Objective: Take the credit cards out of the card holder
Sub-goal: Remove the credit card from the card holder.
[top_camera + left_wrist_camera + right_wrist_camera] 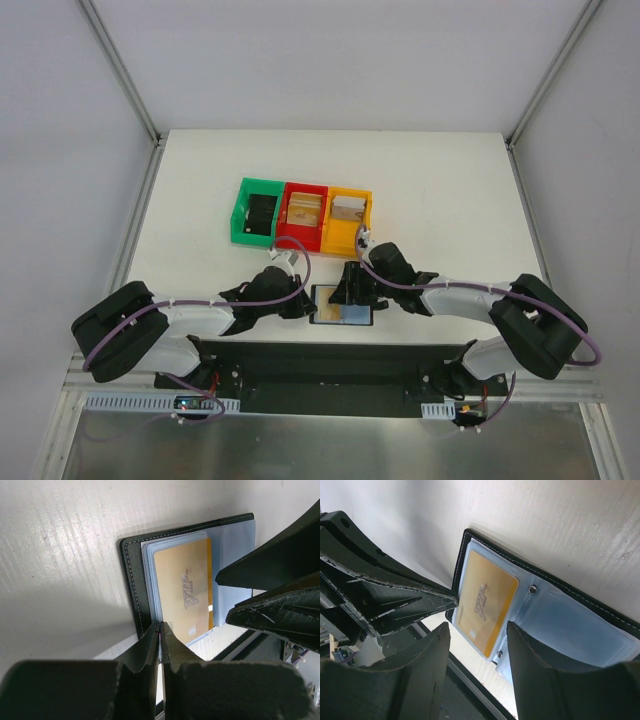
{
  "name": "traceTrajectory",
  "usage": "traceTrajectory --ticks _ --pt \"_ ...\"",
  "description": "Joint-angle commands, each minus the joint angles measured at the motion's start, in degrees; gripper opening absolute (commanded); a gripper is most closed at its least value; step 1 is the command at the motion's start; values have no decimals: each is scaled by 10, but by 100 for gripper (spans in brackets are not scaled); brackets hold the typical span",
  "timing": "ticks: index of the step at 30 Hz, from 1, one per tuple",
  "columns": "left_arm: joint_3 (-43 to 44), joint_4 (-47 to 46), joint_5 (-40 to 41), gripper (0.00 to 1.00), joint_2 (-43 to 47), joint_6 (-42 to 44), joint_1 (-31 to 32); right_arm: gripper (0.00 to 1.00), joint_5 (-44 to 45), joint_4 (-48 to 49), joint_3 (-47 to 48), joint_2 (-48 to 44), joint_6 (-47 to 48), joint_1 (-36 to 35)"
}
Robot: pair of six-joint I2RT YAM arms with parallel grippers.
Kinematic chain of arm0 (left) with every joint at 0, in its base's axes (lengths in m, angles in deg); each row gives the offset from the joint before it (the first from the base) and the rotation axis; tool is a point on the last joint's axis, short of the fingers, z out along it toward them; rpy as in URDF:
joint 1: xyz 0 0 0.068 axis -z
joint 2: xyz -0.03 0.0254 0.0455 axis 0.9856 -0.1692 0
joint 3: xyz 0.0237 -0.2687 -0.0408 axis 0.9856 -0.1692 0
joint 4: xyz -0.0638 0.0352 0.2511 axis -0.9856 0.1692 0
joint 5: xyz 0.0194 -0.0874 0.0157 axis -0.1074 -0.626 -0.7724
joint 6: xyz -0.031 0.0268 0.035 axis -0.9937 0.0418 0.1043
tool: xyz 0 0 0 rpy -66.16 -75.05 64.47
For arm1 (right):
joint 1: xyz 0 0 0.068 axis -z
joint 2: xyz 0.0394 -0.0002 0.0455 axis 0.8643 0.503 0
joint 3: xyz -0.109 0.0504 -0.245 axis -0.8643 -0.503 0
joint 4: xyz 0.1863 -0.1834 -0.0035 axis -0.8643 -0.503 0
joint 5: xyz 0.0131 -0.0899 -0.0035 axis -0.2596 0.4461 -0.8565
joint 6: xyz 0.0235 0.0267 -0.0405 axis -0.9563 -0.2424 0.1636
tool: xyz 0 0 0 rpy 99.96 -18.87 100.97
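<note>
An open black card holder (343,305) lies at the lower centre of the overhead view, right at the near edge of the white worktop (450,190). A gold credit card (184,596) sits in the clear sleeve of one panel.

The left pincer (160,634) is fully closed, its tips at the holder's edge beside the card. Whether it has caught the sleeve is unclear. The right pincer (479,630) hangs half open over the card, gripping nothing.

The card probably needs drawing out flat along its sleeve while the holder is pinned.

Room is tight. Both pincers crowd the holder, and the black mounting plate (330,362) lies just below it. The row of coloured bins (305,187) stands apart, higher in the frame.
</note>
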Motion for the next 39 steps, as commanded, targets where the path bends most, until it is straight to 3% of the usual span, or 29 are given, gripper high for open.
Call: traceTrajectory --ticks 1,29,39 --pt "12 -3 10 2 -7 -5 2 51 -13 35 -4 3 -14 2" --pt "8 -3 10 0 -8 -7 2 51 -47 88 -15 33 -39 4" --pt "9 -3 7 0 -13 -2 1 51 -82 167 -47 39 -70 12"
